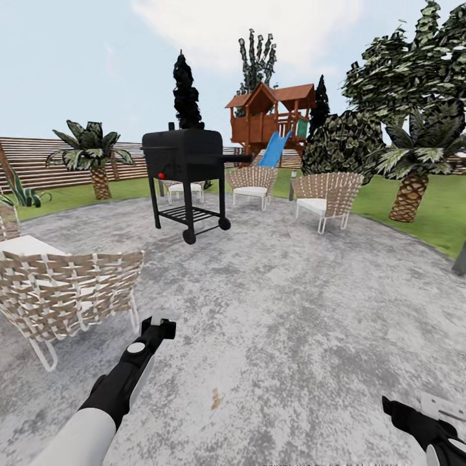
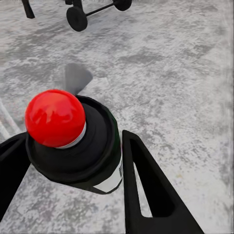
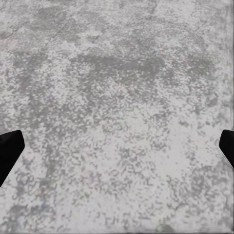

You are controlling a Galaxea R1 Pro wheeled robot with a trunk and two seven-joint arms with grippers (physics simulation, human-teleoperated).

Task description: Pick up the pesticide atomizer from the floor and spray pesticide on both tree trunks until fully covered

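Left tool (image 2: 73,161): black fingers (image 2: 146,190) closed against both sides of the pesticide atomizer (image 2: 78,141), a dark canister with a white label and a round red cap, held clear above the paving; in the head view the left tool (image 1: 158,323) sits low and forward of the robot on its black-and-white arm. Right tool (image 3: 117,151): finger tips at opposite edges of its wrist view, spread wide, nothing between them but paving; in the head view the right tool (image 1: 427,424) shows at the lower corner. Task status, as judged: pickup appears complete, since the canister is in the grip and off the floor; spraying of both tree trunks is not yet begun, and no thick bare grey-brown trunk can be identified from here, so travel to the trees seems to come first. Surface: a round patio (image 1: 291,310) of mottled grey stone. Surroundings: black wheeled grill (image 1: 184,171) ahead; woven chairs, one near left (image 1: 65,291), others beyond (image 1: 327,194); short palms (image 1: 414,168) on the lawn (image 1: 427,207); wooden playhouse with blue slide (image 1: 272,123); slatted brown fence (image 1: 39,162); dark narrow conifer (image 1: 186,94); pale sky.
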